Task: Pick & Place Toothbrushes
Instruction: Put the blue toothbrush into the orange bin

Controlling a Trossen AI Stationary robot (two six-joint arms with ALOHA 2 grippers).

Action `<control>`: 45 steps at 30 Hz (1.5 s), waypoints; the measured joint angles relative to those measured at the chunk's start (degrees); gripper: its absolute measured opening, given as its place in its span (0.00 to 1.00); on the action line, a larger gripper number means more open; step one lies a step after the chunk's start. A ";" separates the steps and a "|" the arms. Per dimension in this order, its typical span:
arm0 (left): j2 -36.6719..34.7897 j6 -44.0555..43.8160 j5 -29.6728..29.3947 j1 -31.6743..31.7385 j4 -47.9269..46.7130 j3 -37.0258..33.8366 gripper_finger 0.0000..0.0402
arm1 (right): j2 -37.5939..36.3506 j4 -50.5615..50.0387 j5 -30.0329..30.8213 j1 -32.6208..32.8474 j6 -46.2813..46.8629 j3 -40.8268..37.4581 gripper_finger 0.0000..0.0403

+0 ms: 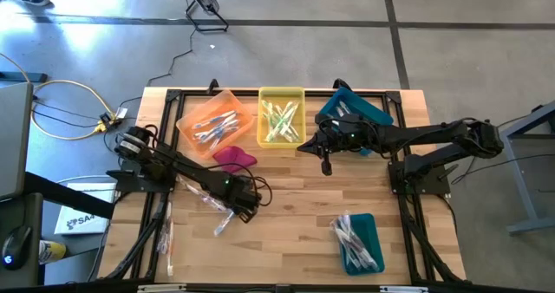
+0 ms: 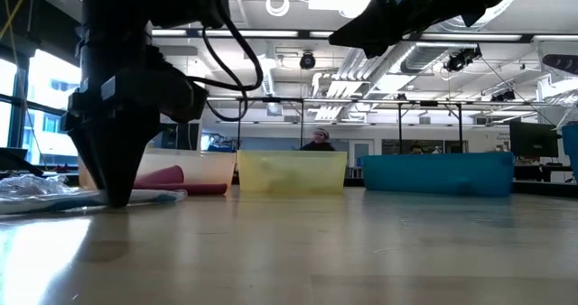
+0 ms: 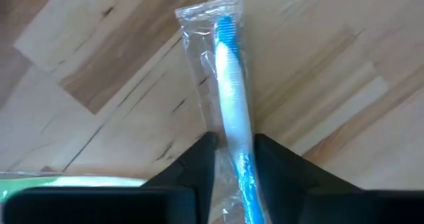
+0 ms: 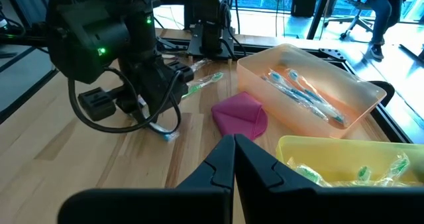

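Observation:
A blue-and-white toothbrush (image 3: 232,85) in a clear wrapper lies flat on the wooden table, seen also in the high view as a toothbrush (image 1: 223,223). My left gripper (image 3: 235,161) points straight down over its handle end, near the table's front left, with a finger on each side of it. Over the table's middle, in front of the yellow bin (image 1: 280,115), my right gripper (image 1: 327,165) hangs shut and holds nothing. More wrapped toothbrushes (image 1: 198,193) lie beside the left arm. My left gripper is closing on the toothbrush's blue handle part (image 3: 244,168) in the clear wrapper between its two fingers. The fingers (image 3: 202,159) come from above, pointing down, and lie across the brush. The brush lies flat on the table, its bristle end reaching away from the fingers.
An orange bin (image 1: 217,124) with toothbrushes stands at the far left, the yellow bin beside it, a teal bin (image 1: 351,111) at the far right and another teal bin (image 1: 360,241) near the front right. A magenta cloth lump (image 1: 234,157) lies in front of the orange bin.

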 joint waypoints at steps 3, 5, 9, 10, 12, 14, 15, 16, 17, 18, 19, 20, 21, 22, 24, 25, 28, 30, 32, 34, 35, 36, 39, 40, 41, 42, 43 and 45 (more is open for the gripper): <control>0.02 0.39 0.18 0.00 1.05 0.00 0.17 | 0.00 0.00 0.00 0.00 0.00 0.00 0.01; 0.04 0.63 0.24 0.00 1.82 0.00 0.12 | 0.00 0.00 0.00 0.00 -0.02 0.00 0.01; -0.11 1.82 0.43 -0.02 3.71 0.00 0.04 | 0.00 -0.04 0.00 0.00 -0.02 0.00 0.01; -0.11 2.44 0.49 -0.02 4.46 -0.02 0.03 | 0.00 -0.04 0.00 0.00 -0.02 0.00 0.01; -0.10 3.78 0.51 -0.02 5.51 0.18 0.03 | 0.00 -0.05 0.02 0.00 -0.02 0.00 0.01; 0.05 5.17 0.48 0.03 5.68 0.87 0.04 | 0.00 -0.07 0.00 0.00 -0.02 0.00 0.01; 0.09 5.86 0.40 0.37 5.71 1.19 0.06 | 0.00 -0.07 0.00 0.00 -0.02 0.00 0.01; 0.09 6.74 0.36 0.46 5.60 1.40 0.07 | 0.00 -0.08 0.00 0.00 -0.02 0.00 0.01; 0.07 7.89 0.32 0.78 5.54 1.53 0.07 | 0.00 -0.16 0.00 0.00 -0.02 0.00 0.01; 0.07 9.19 0.33 1.16 5.52 1.59 0.08 | 0.00 -0.26 0.00 0.00 -0.02 0.00 0.01; -0.07 10.50 0.31 1.67 5.40 1.60 0.08 | 0.00 -0.41 0.00 0.00 -0.02 0.00 0.01; -0.38 11.97 0.26 2.25 5.15 1.60 0.07 | 0.00 -0.53 0.00 0.00 -0.02 0.00 0.01; -0.63 13.57 0.18 2.95 5.28 1.60 0.07 | 0.00 -0.73 0.01 0.00 -0.02 0.00 0.01; -0.72 15.19 0.20 3.72 5.82 1.68 0.06 | 0.00 -0.90 0.01 0.00 -0.02 0.00 0.01; -1.01 18.44 0.21 5.14 5.84 1.71 0.04 | 0.00 -1.19 0.00 0.00 -0.02 -0.02 0.01; -1.34 20.13 0.24 5.88 5.67 1.64 0.04 | 0.00 -1.27 0.00 0.00 -0.02 -0.02 0.01; -2.24 25.39 0.76 7.96 7.48 1.75 0.04 | 0.00 -1.72 0.00 0.00 -0.04 -0.02 0.01; -3.30 28.40 0.94 9.26 7.24 1.70 0.05 | 0.00 -2.09 0.02 0.00 -0.20 -0.02 0.01; -4.56 31.26 1.02 10.53 7.56 1.73 0.06 | 0.00 -2.84 0.01 0.00 -0.22 -0.04 0.01; -6.07 34.10 1.10 11.87 8.48 1.71 0.06 | 0.00 -3.09 0.02 0.00 -0.31 -0.04 0.01; -6.83 35.66 1.10 12.56 9.55 1.75 0.05 | 0.00 -3.41 0.02 0.00 -0.33 -0.04 0.01; -7.83 37.24 1.23 13.28 9.87 1.73 0.05 | 0.00 -3.62 0.02 0.00 -0.35 -0.04 0.01; -10.48 41.93 2.28 15.41 11.75 1.79 0.05 | 0.00 -3.98 0.02 0.00 -0.65 -0.04 0.01; -11.44 43.36 2.27 16.13 11.27 1.75 0.05 | 0.00 -4.02 0.01 0.00 -0.88 -0.04 0.01; -12.35 44.72 2.29 16.85 11.20 1.70 0.05 | 0.00 -4.06 0.01 0.00 -1.16 -0.04 0.01; -13.19 46.05 2.32 17.59 12.16 1.74 0.05 | 0.00 -4.11 0.02 0.00 -1.28 -0.04 0.01; -14.05 47.33 2.30 18.37 12.60 1.78 0.05 | 0.00 -4.26 0.01 0.00 -1.30 -0.04 0.01; -15.76 49.92 2.30 19.92 12.41 1.73 0.05 | 0.00 -4.35 0.02 0.00 -1.33 -0.04 0.01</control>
